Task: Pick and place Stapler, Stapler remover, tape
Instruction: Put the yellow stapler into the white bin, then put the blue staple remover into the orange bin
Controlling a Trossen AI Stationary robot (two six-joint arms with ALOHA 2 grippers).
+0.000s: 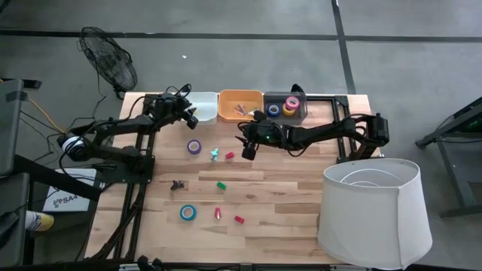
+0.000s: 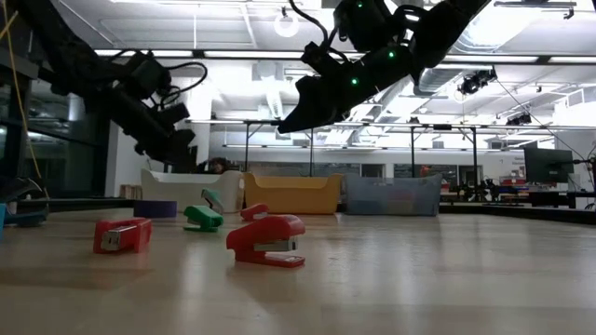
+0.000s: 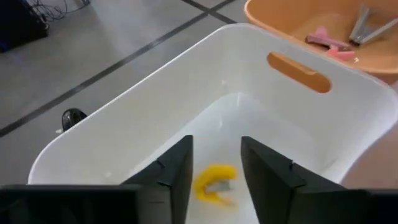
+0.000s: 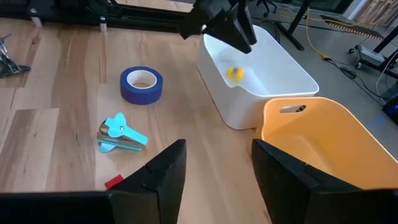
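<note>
My left gripper (image 3: 214,171) hangs over the white bin (image 1: 203,106) at the bench's far edge, fingers parted and empty above a yellow stapler (image 3: 214,182) lying on the bin's floor. My right gripper (image 4: 214,171) hovers over the bench just in front of the orange bin (image 1: 239,105), fingers spread, holding nothing. A purple tape roll (image 1: 194,146) sits mid-bench; a blue tape roll (image 1: 187,213) and red stapler (image 1: 239,220) lie near the front edge.

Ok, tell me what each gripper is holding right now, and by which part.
Nothing. The left gripper hangs open over the white plastic bin, a small yellow stapler lying loose inside. The right gripper hovers open and empty above the wooden table.
</note>
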